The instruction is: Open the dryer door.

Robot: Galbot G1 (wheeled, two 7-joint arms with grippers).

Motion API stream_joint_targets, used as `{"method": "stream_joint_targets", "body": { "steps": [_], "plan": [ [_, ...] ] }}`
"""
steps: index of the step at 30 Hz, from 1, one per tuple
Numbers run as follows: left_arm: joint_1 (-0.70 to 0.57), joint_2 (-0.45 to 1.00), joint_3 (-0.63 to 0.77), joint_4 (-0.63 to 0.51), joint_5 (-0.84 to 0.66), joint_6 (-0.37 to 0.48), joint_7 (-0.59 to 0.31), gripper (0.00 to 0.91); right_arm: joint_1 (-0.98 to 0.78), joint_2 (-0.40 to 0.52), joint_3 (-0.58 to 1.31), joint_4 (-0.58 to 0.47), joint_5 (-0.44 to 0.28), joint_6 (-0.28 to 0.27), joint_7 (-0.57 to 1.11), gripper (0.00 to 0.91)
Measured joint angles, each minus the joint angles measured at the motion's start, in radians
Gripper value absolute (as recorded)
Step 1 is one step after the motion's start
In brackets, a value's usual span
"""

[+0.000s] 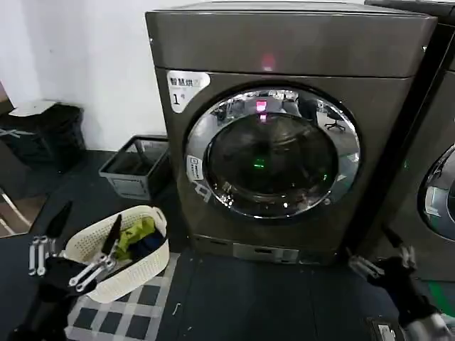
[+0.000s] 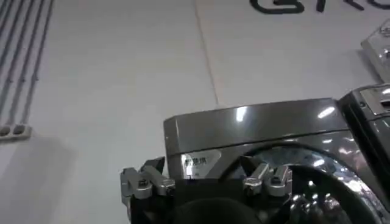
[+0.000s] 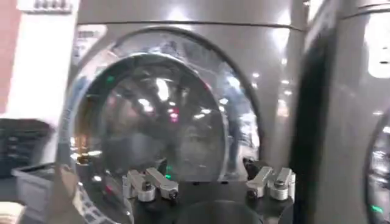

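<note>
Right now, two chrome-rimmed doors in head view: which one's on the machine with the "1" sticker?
The fully visible dryer door at centre, on the dryer with the sticker and pink light. The neighbouring door sits cropped at the right edge.

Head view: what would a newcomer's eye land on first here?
The dryer door, a chrome-rimmed porthole of dark glass, sits shut in the middle of the dryer, beneath a small pink light. Low at the left, the open left gripper hangs by a cream laundry basket; the right gripper, also open, waits at the lower right.
</note>
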Motion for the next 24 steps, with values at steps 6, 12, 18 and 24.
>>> {"method": "stream_joint_targets", "body": {
  "steps": [6,12,18,24],
  "plan": [
    [0.002,0.000,-0.001,-0.008,0.004,0.000,0.003,0.907,0.134,-0.065,-0.118,-0.065,0.037,-0.002,0.007,0.907],
    [0.003,-0.008,-0.001,-0.009,0.010,0.000,0.004,0.907,0.293,-0.108,-0.245,-0.131,0.068,-0.003,0.012,0.907],
    [0.005,-0.016,-0.002,-0.017,0.016,0.000,0.006,0.907,0.439,-0.107,-0.369,-0.186,0.081,-0.009,0.015,0.907],
    [0.011,-0.023,-0.006,-0.026,0.020,0.000,0.006,0.907,0.546,-0.098,-0.478,-0.229,0.090,-0.010,0.007,0.907]
  ]
}}
